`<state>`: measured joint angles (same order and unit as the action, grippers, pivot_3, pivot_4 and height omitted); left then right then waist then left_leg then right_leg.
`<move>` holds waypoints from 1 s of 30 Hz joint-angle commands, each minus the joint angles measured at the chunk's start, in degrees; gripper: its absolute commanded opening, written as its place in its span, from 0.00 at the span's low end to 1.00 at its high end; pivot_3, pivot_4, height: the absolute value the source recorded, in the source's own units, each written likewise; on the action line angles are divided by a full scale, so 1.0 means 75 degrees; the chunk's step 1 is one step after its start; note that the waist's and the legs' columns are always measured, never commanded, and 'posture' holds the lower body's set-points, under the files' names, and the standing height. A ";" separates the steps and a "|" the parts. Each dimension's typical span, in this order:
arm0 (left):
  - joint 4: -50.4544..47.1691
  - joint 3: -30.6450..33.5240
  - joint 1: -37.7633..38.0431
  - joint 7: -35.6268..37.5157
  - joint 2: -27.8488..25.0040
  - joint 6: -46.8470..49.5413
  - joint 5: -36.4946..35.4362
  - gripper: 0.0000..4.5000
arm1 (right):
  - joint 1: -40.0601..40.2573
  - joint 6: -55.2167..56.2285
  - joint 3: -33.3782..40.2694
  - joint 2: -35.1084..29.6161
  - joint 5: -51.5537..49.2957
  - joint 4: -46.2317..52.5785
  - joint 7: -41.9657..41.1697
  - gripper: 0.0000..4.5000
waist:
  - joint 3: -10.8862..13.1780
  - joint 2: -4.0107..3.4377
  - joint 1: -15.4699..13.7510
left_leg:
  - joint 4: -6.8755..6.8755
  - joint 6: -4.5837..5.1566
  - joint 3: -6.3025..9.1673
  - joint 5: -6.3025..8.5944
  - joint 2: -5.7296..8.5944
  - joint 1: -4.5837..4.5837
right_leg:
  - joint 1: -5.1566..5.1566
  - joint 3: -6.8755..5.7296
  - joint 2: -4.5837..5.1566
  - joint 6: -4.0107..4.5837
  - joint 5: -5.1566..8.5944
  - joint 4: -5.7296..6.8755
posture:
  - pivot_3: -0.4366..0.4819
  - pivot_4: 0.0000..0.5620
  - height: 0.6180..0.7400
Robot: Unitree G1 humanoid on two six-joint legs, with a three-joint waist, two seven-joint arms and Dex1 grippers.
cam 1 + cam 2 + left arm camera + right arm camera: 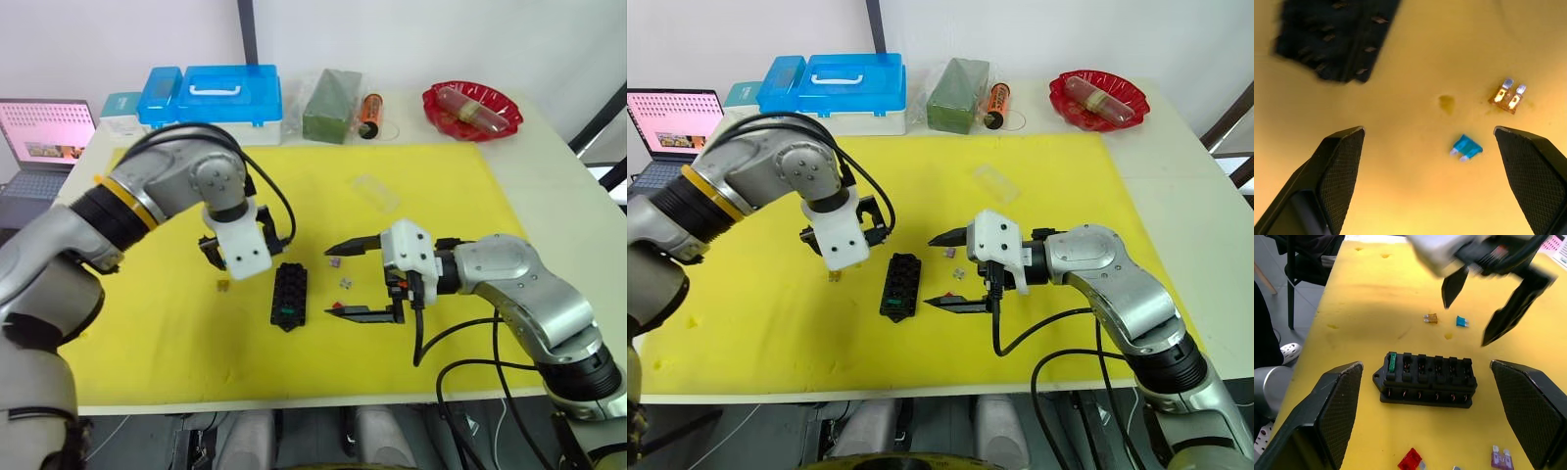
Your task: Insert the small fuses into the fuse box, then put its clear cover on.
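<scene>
**Left eye view: fuse box has one fuse in, both claws wide open**

Right gripper over the middle of the yellow mat, fingers spread wide, nothing held. Red fuse lying just by its lower finger, purple fuse and a grey fuse loose between the fingers. Fuse box flat on the mat just left of that claw, green fuse already sitting in an end slot, remaining slots bare. Left gripper hovering over the mat left of the box, jaws gaping, gripping nothing. Blue fuse lying between its fingertips, orange fuse just beside it. Clear cover further back on the mat, well apart from the box. Way at the back off the mat: blue-lidded case, wrapped green block, red dish, laptop off to the left.
</scene>
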<state>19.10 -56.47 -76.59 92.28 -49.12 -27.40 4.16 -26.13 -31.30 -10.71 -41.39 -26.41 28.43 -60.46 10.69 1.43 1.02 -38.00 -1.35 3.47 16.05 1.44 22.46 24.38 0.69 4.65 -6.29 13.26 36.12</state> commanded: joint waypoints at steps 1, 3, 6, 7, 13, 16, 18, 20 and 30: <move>-0.0195 0.0479 -0.0021 0.0030 -0.0398 0.0945 -0.0418 1.00 | -0.0122 0.0156 0.0041 0.0091 -0.0025 0.0124 0.0017 1.00 | 0.0000 0.0000 -0.0012 | 0.0000 0.0000 0.0000 0.0000 0.0000 0.0000 | 0.0000 0.0000 0.0000 0.0000 0.0000 0.0000 | 0.48 0.27 1.00; -0.0554 0.0819 0.0177 0.0030 -0.1014 0.2553 -0.1274 1.00 | -0.0096 0.0180 0.0077 0.0120 -0.0021 0.0102 0.0035 1.00 | 0.0000 0.0000 0.0019 | -0.0003 0.0000 0.0000 0.0000 0.0000 0.0001 | 0.0000 0.0000 0.0000 0.0000 0.0000 0.0001 | 0.48 0.27 1.00; -0.1540 0.1836 0.0782 0.0030 -0.1894 0.5883 -0.3298 1.00 | -0.0031 0.0244 0.0136 0.0133 0.0012 0.0110 0.0095 1.00 | 0.0001 -0.0002 0.0116 | -0.0001 0.0011 0.0005 0.0006 -0.0010 -0.0001 | 0.0008 0.0007 -0.0010 0.0001 0.0001 0.0010 | 0.48 0.27 1.00; -0.1754 0.2392 0.1107 -0.0008 -0.2048 0.6956 -0.3865 1.00 | -0.0017 0.0271 0.0145 0.0148 0.0031 0.0114 0.0131 1.00 | 0.0001 -0.0002 0.0139 | -0.0002 0.0014 0.0007 0.0008 -0.0013 -0.0001 | 0.0008 0.0005 -0.0010 0.0002 0.0004 0.0014 | 0.48 0.27 1.00; -0.2824 0.6170 0.4239 -0.1962 -0.2835 1.1204 -0.6837 1.00 | 0.0020 0.0400 0.0107 0.0326 0.0063 0.0110 0.0312 1.00 | -0.0001 -0.0004 0.0194 | -0.0005 0.0015 0.0017 0.0009 -0.0035 -0.0013 | 0.0001 0.0010 -0.0006 0.0001 0.0005 0.0021 | 0.48 0.27 1.00; -0.3136 0.8685 0.5595 -0.3547 -0.2428 1.3631 -0.8842 1.00 | 0.0005 0.0506 0.0030 0.0402 0.0093 0.0015 0.0274 1.00 | 0.0000 -0.0002 0.0177 | -0.0005 0.0015 0.0019 0.0009 -0.0039 -0.0012 | 0.0003 0.0010 -0.0008 0.0002 0.0005 0.0021 | 0.48 0.27 1.00; -0.3061 1.0413 0.6590 -0.4660 -0.1936 1.5027 -0.9944 1.00 | -0.0047 0.0564 -0.0023 0.0459 0.0101 -0.0056 0.0222 1.00 | -0.0001 -0.0005 0.0168 | -0.0006 0.0014 0.0021 0.0009 -0.0040 -0.0013 | 0.0001 0.0009 -0.0003 0.0002 0.0004 0.0021 | 0.48 0.27 1.00; -0.3048 1.1734 0.7637 -0.5590 -0.1526 1.5831 -1.0751 1.00 | -0.0125 0.0600 -0.0064 0.0516 0.0091 -0.0133 0.0179 1.00 | -0.0003 -0.0009 0.0186 | -0.0004 0.0014 0.0018 0.0009 -0.0038 -0.0022 | -0.0003 0.0014 -0.0001 0.0002 0.0004 0.0020 | 0.48 0.27 1.00; -0.3696 1.2777 1.2747 -0.9739 -0.0753 1.4056 -1.5505 1.00 | -0.0414 0.0813 -0.0352 0.0678 0.0372 -0.0415 0.0057 1.00 | -0.0008 -0.0008 -0.0024 | 0.0009 -0.0012 0.0010 0.0007 -0.0041 -0.0035 | 0.0000 0.0031 0.0058 0.0048 -0.0006 0.0004 | 0.48 0.27 1.00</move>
<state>-5.52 39.50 17.47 22.42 -55.18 81.57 -106.46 -28.14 -25.90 -13.49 -36.93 -23.54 24.41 -60.00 10.63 1.37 0.84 -37.92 -1.47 3.53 16.10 1.15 22.20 24.36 0.92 5.14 -5.84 13.24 36.11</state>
